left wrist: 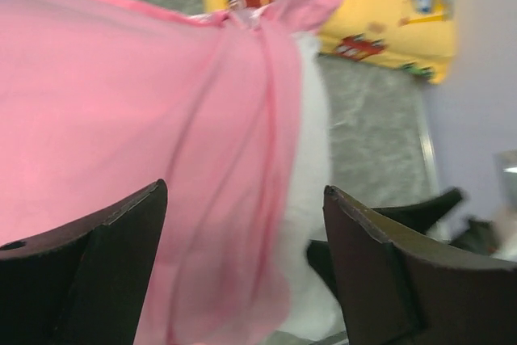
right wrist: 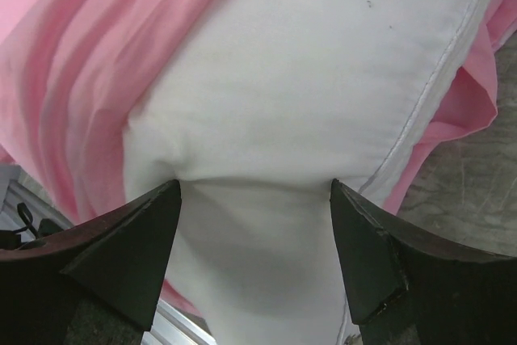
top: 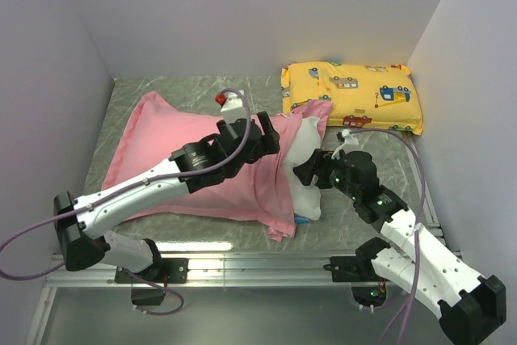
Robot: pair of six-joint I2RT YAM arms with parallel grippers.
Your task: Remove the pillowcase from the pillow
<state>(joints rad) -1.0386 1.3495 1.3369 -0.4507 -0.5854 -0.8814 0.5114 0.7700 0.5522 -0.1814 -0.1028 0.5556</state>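
Observation:
The pink pillowcase (top: 174, 139) lies across the middle of the table and covers most of the white pillow (top: 305, 175), whose right end sticks out of the bunched open hem. A small blue tag (top: 300, 219) shows at that end. My left gripper (top: 269, 136) is open and hovers over the pillowcase (left wrist: 121, 103) by its hem, with the pillow (left wrist: 313, 151) just right of it; it holds nothing (left wrist: 245, 191). My right gripper (top: 307, 172) is open. Its tips (right wrist: 256, 187) straddle the bare pillow end (right wrist: 307, 78) and press a crease into it. Pillowcase folds (right wrist: 73, 62) lie to the left.
A yellow vehicle-print pillow (top: 353, 94) lies at the back right, touching the pillowcase's far corner. Grey walls close in the left, back and right. The marbled table top (top: 129, 94) shows around the pillows, with a metal rail (top: 242, 262) along the near edge.

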